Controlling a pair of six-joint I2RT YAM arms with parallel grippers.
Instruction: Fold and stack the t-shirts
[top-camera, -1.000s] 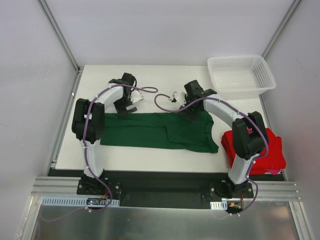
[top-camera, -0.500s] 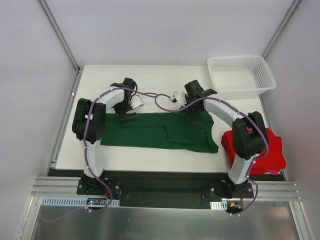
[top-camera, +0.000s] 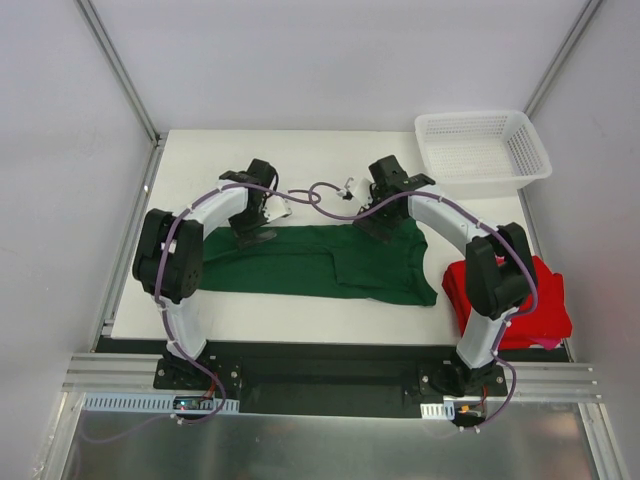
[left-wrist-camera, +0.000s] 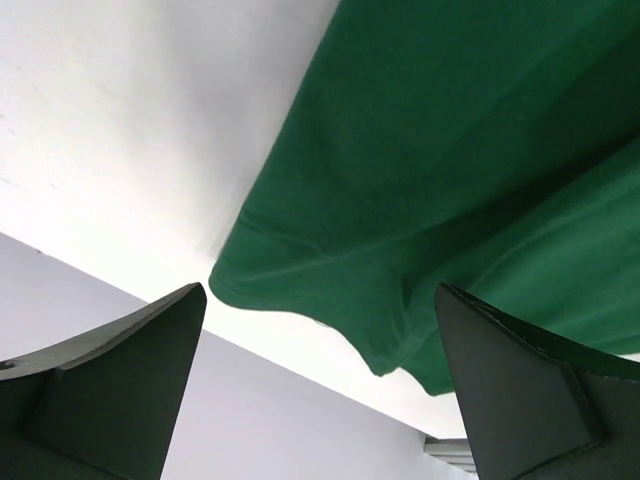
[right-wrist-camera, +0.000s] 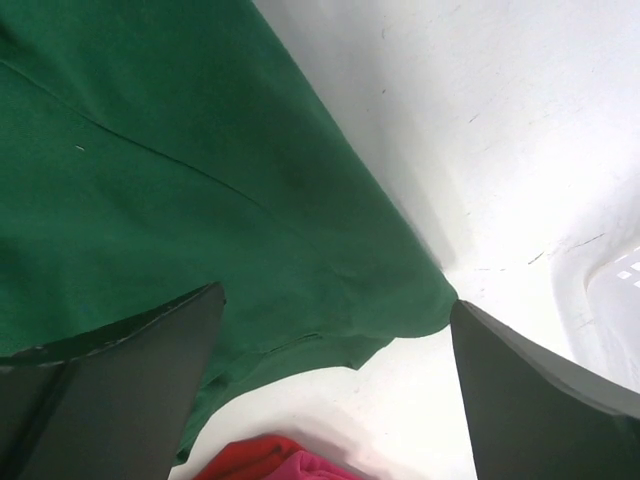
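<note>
Top external view: left gripper (top-camera: 252, 233) and right gripper (top-camera: 374, 226), both spread wide and empty, above the green t-shirt (top-camera: 310, 262) at its far edge, red t-shirt (top-camera: 545, 300) alongside.

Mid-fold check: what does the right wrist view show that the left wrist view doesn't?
Right wrist only: a bit of the red t-shirt at the bottom edge and a corner of the white mesh basket. Left wrist only: a grey panel beyond the table's edge. Both: the green t-shirt lying on the white table, seen between open, empty fingers of the left pincer and right pincer.
</note>
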